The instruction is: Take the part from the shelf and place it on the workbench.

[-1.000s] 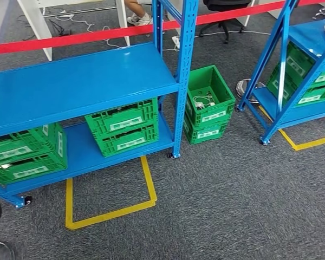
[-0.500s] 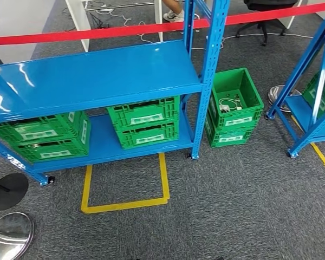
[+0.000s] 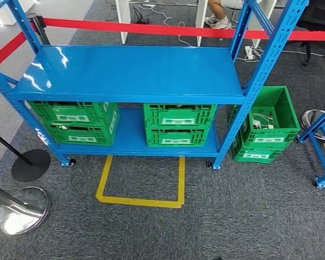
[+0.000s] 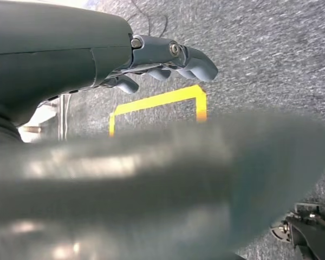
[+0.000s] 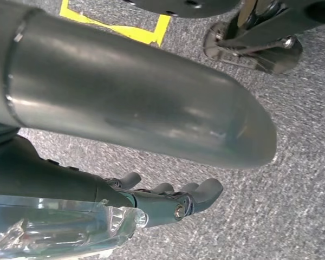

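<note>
The blue shelf (image 3: 132, 70) stands straight ahead in the head view, its upper board bare. On its lower board sit two stacks of green crates, one on the left (image 3: 77, 122) and one in the middle (image 3: 177, 124); what is inside them is hidden, so I cannot pick out the part. My left hand (image 4: 161, 59) hangs over grey carpet with fingers stretched out and nothing in it. My right hand (image 5: 169, 200) also hangs over carpet, fingers loosely extended and empty. Crinkled clear plastic (image 5: 50, 230) lies along its wrist.
A yellow taped square (image 3: 140, 201) marks the floor before the shelf. Another stack of green crates (image 3: 271, 138) with white cables stands right of the shelf post. Two stanchion bases (image 3: 24, 210) sit at the left, a second blue rack (image 3: 322, 135) at the right, red barrier tape (image 3: 153, 29) behind.
The camera has turned: the whole scene has slid right, and the shelf now faces me squarely and centred. Stanchion bases have come more fully into view on the left.
</note>
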Robot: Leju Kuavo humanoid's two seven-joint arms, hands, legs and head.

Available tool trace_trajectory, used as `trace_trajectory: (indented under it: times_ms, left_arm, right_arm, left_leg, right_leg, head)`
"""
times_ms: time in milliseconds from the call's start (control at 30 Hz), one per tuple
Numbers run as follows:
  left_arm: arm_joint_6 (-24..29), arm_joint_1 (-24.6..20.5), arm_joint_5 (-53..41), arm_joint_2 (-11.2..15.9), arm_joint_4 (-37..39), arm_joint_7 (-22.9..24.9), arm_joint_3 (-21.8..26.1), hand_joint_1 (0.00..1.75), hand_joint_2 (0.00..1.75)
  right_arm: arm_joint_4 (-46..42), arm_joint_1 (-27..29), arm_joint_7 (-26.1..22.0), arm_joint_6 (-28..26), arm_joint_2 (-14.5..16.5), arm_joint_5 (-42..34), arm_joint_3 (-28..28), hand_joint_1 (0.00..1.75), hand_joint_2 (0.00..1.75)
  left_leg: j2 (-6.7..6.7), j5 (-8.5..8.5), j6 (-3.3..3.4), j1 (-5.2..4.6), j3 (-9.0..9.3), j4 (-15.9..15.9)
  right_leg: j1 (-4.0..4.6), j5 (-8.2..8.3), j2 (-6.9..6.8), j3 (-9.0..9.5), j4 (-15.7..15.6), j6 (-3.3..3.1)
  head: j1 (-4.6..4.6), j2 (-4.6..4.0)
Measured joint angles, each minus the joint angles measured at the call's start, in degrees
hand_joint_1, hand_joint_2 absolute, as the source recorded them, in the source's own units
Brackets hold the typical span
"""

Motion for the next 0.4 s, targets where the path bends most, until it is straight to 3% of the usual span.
trace_trajectory:
  times_ms: [67,133,200,267,333,367,400]
  left_arm:
    - [-0.2,0.0,0.0,0.0,0.0,-0.1,0.0,0.00,1.75]
    - [-0.3,0.0,0.0,0.0,0.0,-0.4,0.0,0.00,1.75]
    - [-0.7,0.0,0.1,0.1,0.0,-1.1,0.0,0.00,1.75]
    - [-1.6,0.0,0.2,0.2,0.0,-1.8,0.0,0.00,1.75]
    - [-2.4,0.0,0.5,0.2,0.0,-2.0,0.0,0.00,1.75]
    - [-2.7,0.0,0.8,0.1,0.0,-2.0,0.1,0.00,1.75]
    - [-2.9,0.0,0.9,0.1,0.0,-2.0,0.1,0.00,1.75]
  right_arm:
    - [0.0,-0.1,0.6,0.1,0.0,-0.2,-0.2,0.00,0.00]
    - [0.0,-0.3,1.4,0.4,0.0,-0.6,-0.4,0.00,0.87]
    - [0.0,-0.3,1.9,1.1,0.1,-1.4,-0.8,0.00,1.75]
    - [0.0,-0.3,1.6,2.9,0.2,-2.5,-1.7,0.00,1.75]
    - [0.0,-0.3,0.7,3.8,0.2,-3.1,-2.5,0.00,1.75]
    - [0.0,-0.3,0.0,3.7,0.2,-3.2,-2.7,0.00,1.31]
    - [0.0,-0.3,-0.4,3.6,0.2,-3.2,-2.8,0.00,1.16]
  left_leg:
    - [-0.50,-0.24,-0.50,-0.06,0.20,0.2]
    - [-0.74,-0.37,-0.95,-0.29,0.12,0.3]
    - [-0.77,-0.25,-0.05,-0.44,-0.01,0.3]
    - [-0.73,-0.08,1.29,-0.49,-0.04,0.3]
    - [-0.72,0.01,1.53,-0.48,0.01,0.1]
    - [-0.72,0.07,1.37,-0.46,0.05,-0.1]
    - [-0.72,0.11,1.29,-0.45,0.09,-0.1]
  right_leg:
    - [-0.25,3.86,0.60,3.10,-7.7,-0.02]
    - [-0.42,5.05,1.12,4.47,-11.0,-0.37]
    - [-0.46,5.32,1.11,4.51,-11.1,-0.62]
    - [-0.40,5.43,1.17,4.43,-11.1,-0.61]
    - [-0.25,5.39,1.19,4.42,-11.1,-0.90]
    - [-0.19,5.37,1.18,4.41,-11.1,-1.04]
    - [-0.15,5.35,1.17,4.40,-11.1,-1.16]
  head:
    - [0.06,0.00]
    - [0.04,0.00]
    - [-0.03,0.00]
    - [-0.04,0.00]
    - [-0.04,0.00]
    - [-0.04,0.00]
    - [-0.04,0.00]
